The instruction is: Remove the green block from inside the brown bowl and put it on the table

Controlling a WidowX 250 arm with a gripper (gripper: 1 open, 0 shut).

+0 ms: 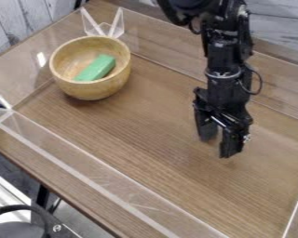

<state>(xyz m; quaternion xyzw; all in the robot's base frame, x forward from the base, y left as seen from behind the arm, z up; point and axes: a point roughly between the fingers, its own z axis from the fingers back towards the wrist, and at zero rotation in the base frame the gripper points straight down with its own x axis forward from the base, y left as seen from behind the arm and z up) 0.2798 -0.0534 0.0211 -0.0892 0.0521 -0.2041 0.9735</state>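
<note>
Gripper [225, 142] right of centre, jaws spread, empty; green block [98, 67] in brown bowl [90, 88] upper left; bare table [127, 149] between.

green block [97, 67], tan bowl [77, 86], brown wood-grain table [127, 139], blk gripper [225, 147]
</note>
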